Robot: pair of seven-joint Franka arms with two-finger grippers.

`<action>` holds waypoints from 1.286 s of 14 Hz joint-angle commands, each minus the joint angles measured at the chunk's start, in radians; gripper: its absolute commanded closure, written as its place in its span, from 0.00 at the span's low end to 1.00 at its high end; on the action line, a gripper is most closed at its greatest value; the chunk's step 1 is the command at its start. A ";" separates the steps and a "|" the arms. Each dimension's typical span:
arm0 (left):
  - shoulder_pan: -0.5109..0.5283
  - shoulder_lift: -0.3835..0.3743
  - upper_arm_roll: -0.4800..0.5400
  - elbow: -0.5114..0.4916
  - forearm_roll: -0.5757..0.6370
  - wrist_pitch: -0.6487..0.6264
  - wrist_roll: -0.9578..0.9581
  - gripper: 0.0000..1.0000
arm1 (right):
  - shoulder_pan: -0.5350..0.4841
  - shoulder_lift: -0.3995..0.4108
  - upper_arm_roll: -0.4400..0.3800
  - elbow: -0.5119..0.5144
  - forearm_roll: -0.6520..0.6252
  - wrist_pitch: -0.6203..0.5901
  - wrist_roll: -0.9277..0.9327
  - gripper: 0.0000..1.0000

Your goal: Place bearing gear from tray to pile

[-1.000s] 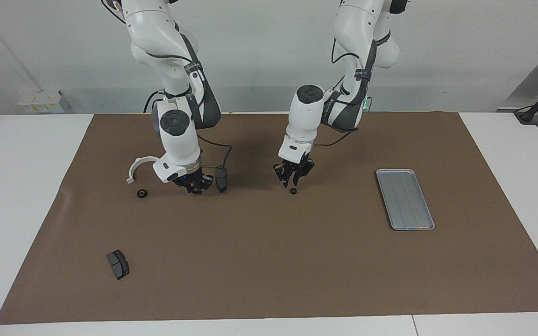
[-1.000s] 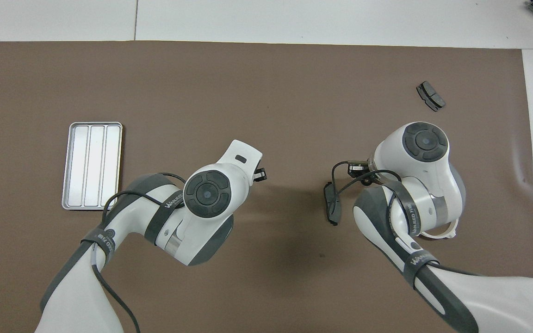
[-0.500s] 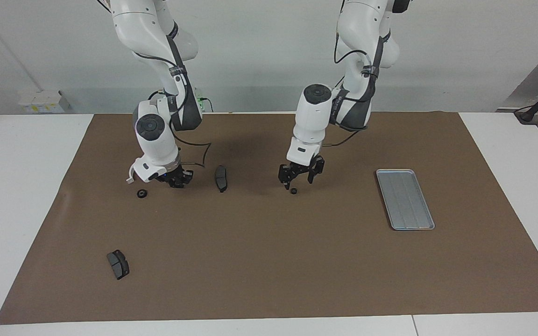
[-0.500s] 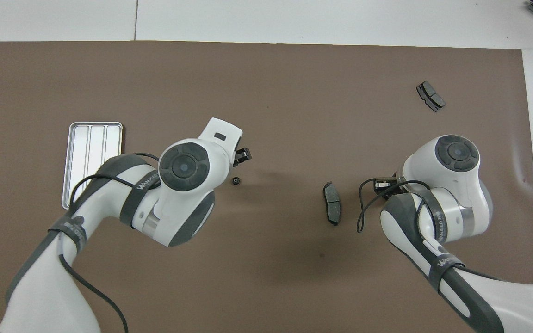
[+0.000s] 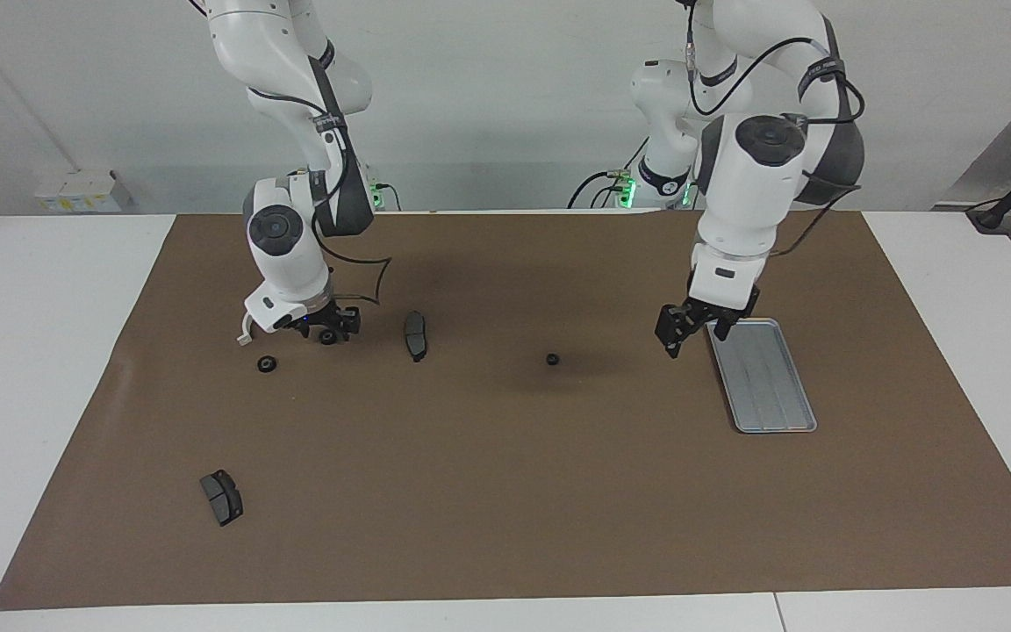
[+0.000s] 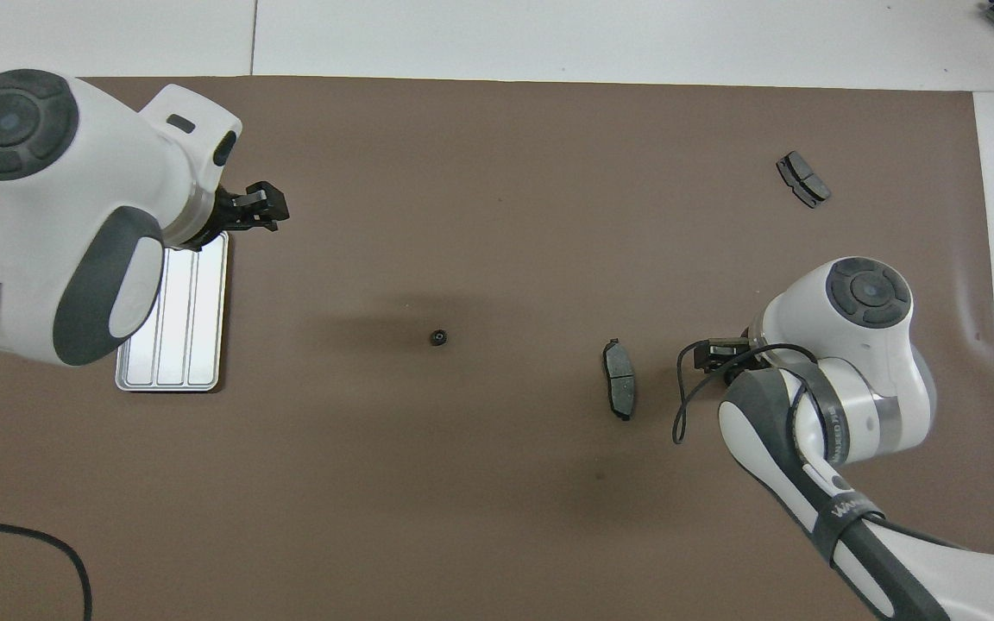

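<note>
The silver grooved tray (image 5: 764, 386) (image 6: 173, 332) lies at the left arm's end of the mat with nothing in it. My left gripper (image 5: 691, 332) (image 6: 262, 207) hangs open and empty over the tray's corner farthest from the robots. One small black bearing gear (image 5: 551, 359) (image 6: 437, 337) lies alone mid-mat. At the right arm's end, my right gripper (image 5: 326, 328) (image 6: 720, 355) is low over the mat and open. A gear (image 5: 327, 338) shows between its fingertips. Another gear (image 5: 267, 363) of the pile lies just beside it.
A white half-ring bracket (image 5: 246, 330) pokes out from under the right wrist. One dark brake pad (image 5: 415, 334) (image 6: 619, 390) lies between the right gripper and the middle gear. Another brake pad (image 5: 221, 497) (image 6: 802, 178) sits farther from the robots.
The left gripper opened, left a gear mid-mat and swung over to the tray. The right gripper shifted toward its end of the table and opened over a gear.
</note>
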 commanded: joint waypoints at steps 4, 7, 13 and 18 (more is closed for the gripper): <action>0.135 -0.138 -0.009 -0.012 0.012 -0.229 0.323 0.07 | 0.133 0.030 0.011 0.121 0.021 0.017 0.176 0.00; 0.144 -0.157 -0.009 -0.015 0.012 -0.254 0.339 0.00 | 0.223 0.067 0.011 0.157 0.094 0.098 0.274 0.00; 0.108 -0.172 -0.020 -0.098 0.012 -0.099 0.339 0.00 | 0.400 0.254 0.008 0.420 0.111 0.097 0.428 0.00; 0.102 -0.183 -0.023 -0.126 0.014 -0.053 0.377 0.00 | 0.500 0.422 0.007 0.611 0.018 0.091 0.575 0.04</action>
